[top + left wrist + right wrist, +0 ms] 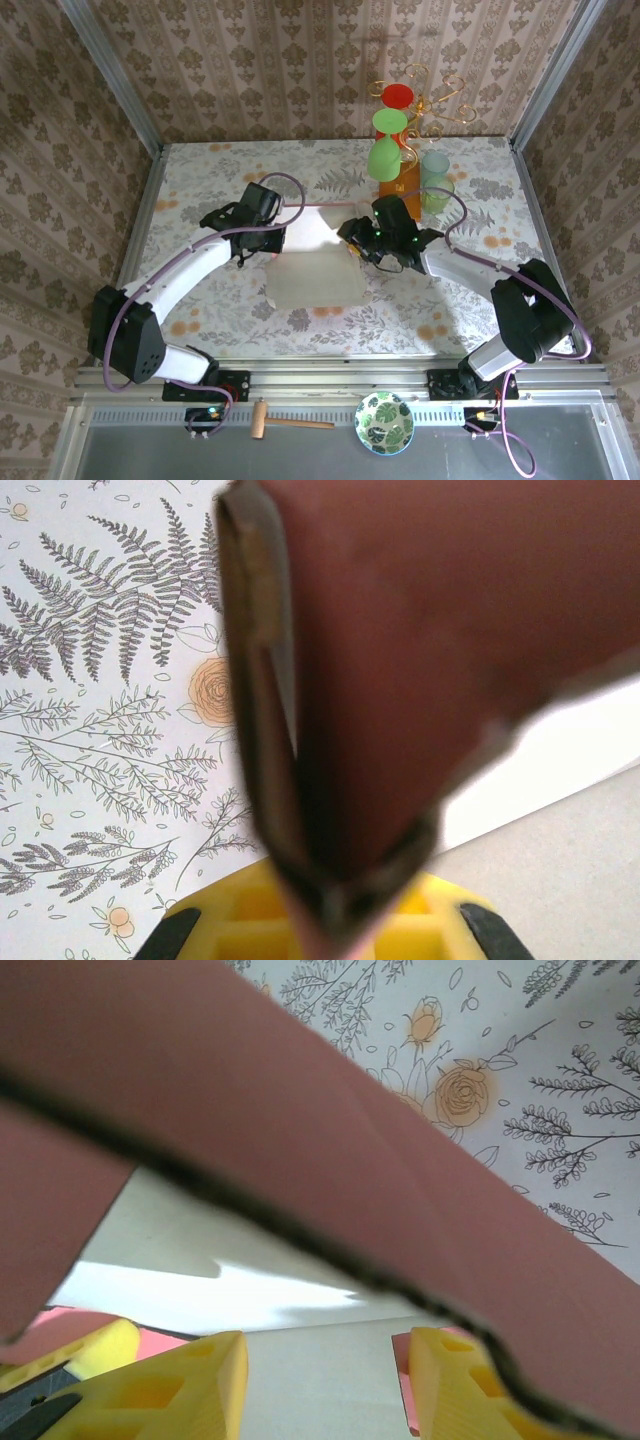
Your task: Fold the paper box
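- At the table's 6 o'clock, on the near ledge, a leaf-patterned bowl (385,422) sits near a wooden mallet (285,422). Nothing shows inside the bowl, and both lie well apart from the folding, probably just parked there.
- The paper box (312,280) lies at the centre of the table (190,180), pale inner side up. Its main panel is flat and bare, and flaps are raised on its far side.
- The left gripper (330,920) is at the box's 10 o'clock corner, clamped tight on a folded pink flap that rises between its yellow fingers. That grip likely keeps the wall upright while the other side is handled.
- The right gripper (325,1380) is at the box's 2 o'clock edge. Its jaws stand partly apart over the pale panel, with a pink flap arching above them. Nothing looks pinched, so it seems to be lining up on that flap.
- At 1 o'clock a cup stand (415,100) on a wooden block (393,188) has a red cup (398,95) and green cups (384,160) hung on its arms. Pale cups (436,180) stand nested just beside it, and their contents cannot be told.
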Available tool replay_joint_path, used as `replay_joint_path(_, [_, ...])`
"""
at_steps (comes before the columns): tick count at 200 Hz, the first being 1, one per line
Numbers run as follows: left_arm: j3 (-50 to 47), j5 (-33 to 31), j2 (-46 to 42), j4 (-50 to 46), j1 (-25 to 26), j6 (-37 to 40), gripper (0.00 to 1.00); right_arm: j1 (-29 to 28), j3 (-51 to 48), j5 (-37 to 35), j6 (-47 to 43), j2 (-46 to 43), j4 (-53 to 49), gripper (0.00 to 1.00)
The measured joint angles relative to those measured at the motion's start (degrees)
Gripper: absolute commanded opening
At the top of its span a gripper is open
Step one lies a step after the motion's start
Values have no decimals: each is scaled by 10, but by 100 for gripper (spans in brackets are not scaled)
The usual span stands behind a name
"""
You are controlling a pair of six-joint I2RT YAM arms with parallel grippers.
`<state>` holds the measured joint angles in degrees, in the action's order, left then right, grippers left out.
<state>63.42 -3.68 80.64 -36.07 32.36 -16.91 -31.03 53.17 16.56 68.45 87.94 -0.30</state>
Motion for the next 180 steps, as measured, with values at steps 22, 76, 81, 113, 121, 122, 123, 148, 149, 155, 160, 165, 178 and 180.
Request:
replay_joint_path(22, [3,6,0,0,-10,0,0,0,30,7,-39,-1,-28,49])
replay_joint_path(76, [9,57,0,1,-48,18,0,50,92,75,-162,-89,-90,56])
replay_joint_path(81, [9,64,0,1,-51,21,0,63,96,82,-173,-104,-93,56])
replay_joint_path(113, [9,116,0,1,-80,43,0,166,96,110,-215,-198,-102,48])
replay_joint_path(121, [9,129,0,1,-86,48,0,193,87,114,-218,-219,-101,42])
replay_joint_path(122, [9,129,0,1,-87,49,0,195,86,114,-218,-220,-101,42])
replay_joint_path(123, [9,130,0,1,-88,49,0,200,85,114,-220,-223,-101,41])
replay_joint_path(148, [16,162,0,-4,-97,66,0,251,36,127,-238,-251,-97,35])
replay_joint_path(149, [16,163,0,-4,-97,67,0,252,34,128,-239,-251,-98,35])
replay_joint_path(155, [20,170,0,-6,-97,70,0,255,19,135,-246,-250,-93,34])
replay_joint_path(160, [24,176,0,-7,-97,73,0,257,9,143,-252,-245,-90,34])
replay_joint_path(165, [27,181,1,-8,-97,76,0,257,-2,152,-259,-239,-88,33])
replay_joint_path(178, [35,195,2,-8,-97,82,0,257,-17,177,-280,-216,-87,31])
replay_joint_path(180, [36,196,3,-8,-97,83,0,257,-19,181,-287,-210,-87,31])
